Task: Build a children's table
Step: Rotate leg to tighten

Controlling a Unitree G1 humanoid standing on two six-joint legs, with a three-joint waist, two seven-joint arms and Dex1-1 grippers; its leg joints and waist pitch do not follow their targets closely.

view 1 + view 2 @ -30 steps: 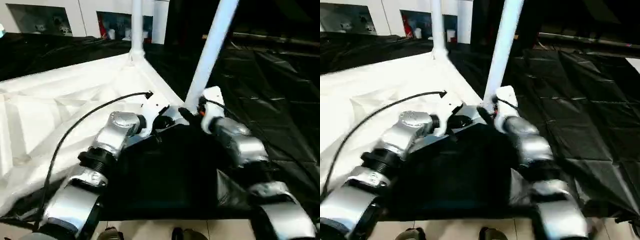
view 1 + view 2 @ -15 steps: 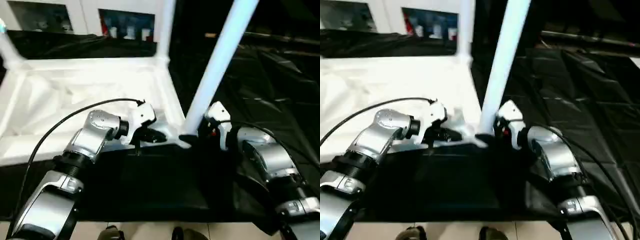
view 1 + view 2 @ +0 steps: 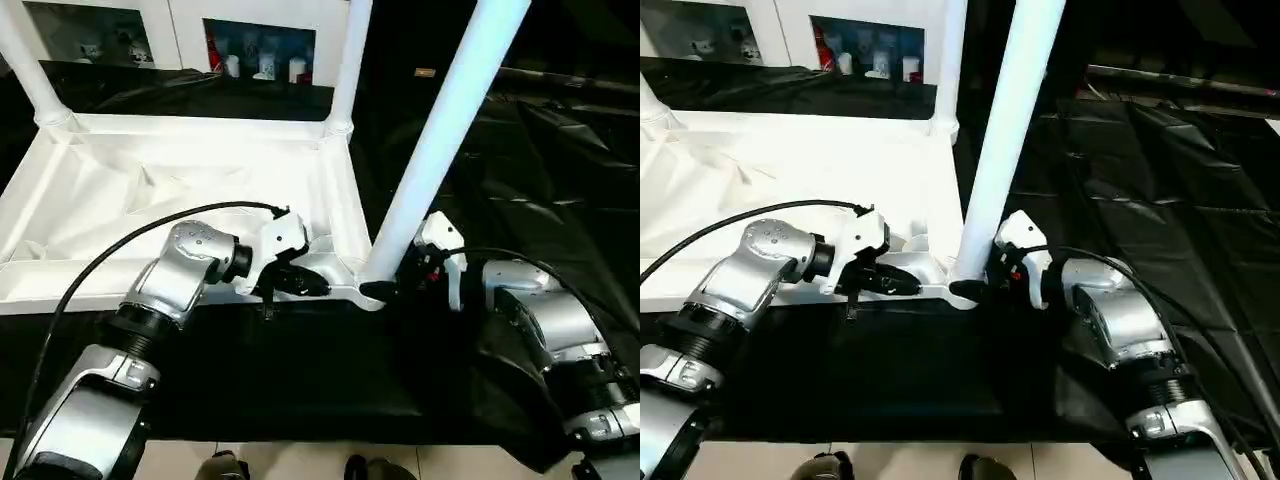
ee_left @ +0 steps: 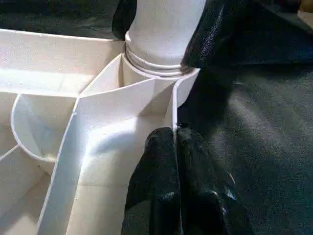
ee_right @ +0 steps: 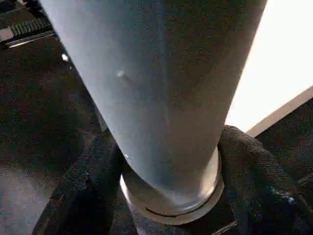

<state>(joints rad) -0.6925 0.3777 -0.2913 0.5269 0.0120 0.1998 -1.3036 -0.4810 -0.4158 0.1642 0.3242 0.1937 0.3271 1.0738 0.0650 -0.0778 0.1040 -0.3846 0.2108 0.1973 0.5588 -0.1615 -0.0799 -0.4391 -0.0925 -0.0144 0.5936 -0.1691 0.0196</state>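
Note:
The children's table lies upside down: its white tabletop [image 3: 150,190] shows its ribbed underside. A long white leg [image 3: 440,150] stands slanted in the near right corner socket [image 4: 161,68]. My right gripper [image 3: 385,290] is shut on this leg's flared base, one black finger [image 5: 83,196] on each side of it. Just left of that corner, my left gripper [image 3: 305,285] is shut on the tabletop's thin near rim wall [image 4: 173,112], with its fingers [image 4: 156,166] pressed together over it.
Two more white legs stand in the far sockets, one at the back right [image 3: 352,60] and one at the back left [image 3: 30,70]. Black sheeting [image 3: 560,170] covers the floor on the right. A white glass-door cabinet [image 3: 260,45] stands behind.
The table has turned clockwise, bringing the far left leg into view. Both grippers stay at the near right corner, with the same holds on rim and leg.

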